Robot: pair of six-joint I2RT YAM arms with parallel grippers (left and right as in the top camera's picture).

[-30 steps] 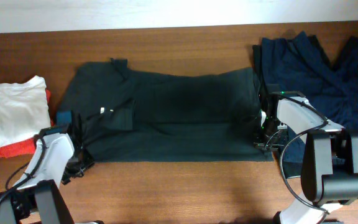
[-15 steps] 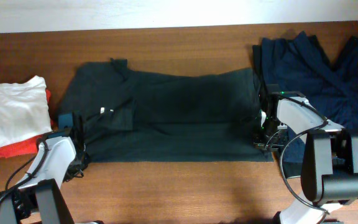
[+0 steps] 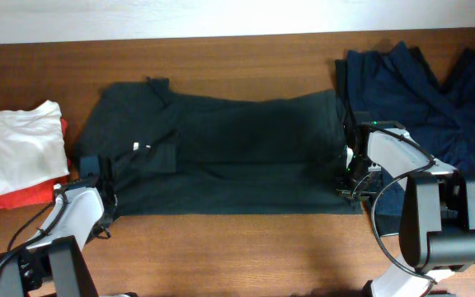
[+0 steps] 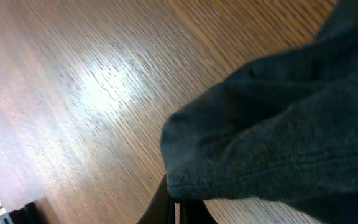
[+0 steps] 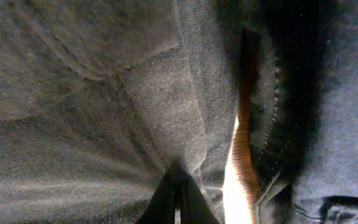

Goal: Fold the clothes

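Note:
The clothes (image 3: 237,157), a black T-shirt, lie spread across the middle of the table, with a small white tag near the left side. My left gripper (image 3: 101,177) is at the shirt's lower left corner. In the left wrist view its fingertips (image 4: 178,198) are shut on the rolled hem of the clothes (image 4: 278,137), just over the wood. My right gripper (image 3: 346,173) is at the shirt's right edge. In the right wrist view it (image 5: 178,177) is shut on the clothes (image 5: 73,93), with folds of fabric radiating from the tips.
A wrinkled navy garment (image 3: 435,91) lies at the back right, touching the shirt's right edge, and shows dark beside my right gripper (image 5: 347,124). A folded white piece (image 3: 23,144) rests on a red one (image 3: 11,196) at the far left. Bare wooden table (image 3: 246,247) runs along the front.
My left gripper has slid in to the shirt's lower left corner and gone from open to shut on the hem. The right arm and the shirt have not moved.

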